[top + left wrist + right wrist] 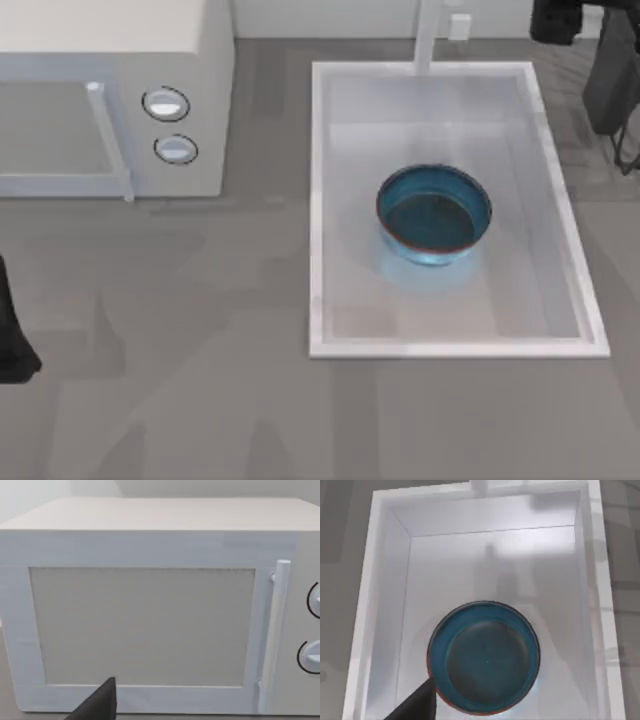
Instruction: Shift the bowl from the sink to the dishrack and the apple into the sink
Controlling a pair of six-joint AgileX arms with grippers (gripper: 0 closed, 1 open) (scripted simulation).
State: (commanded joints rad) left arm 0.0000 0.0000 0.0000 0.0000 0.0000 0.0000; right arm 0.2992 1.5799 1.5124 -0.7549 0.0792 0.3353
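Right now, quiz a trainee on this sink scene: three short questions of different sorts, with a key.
1. True or false: the bowl sits inside the sink.
2. Which stands at the top view's left? A) microwave B) kettle C) toaster
3. Fill in: the microwave's front carries two round ____.

Key: 1 true. 2 A. 3 knobs.
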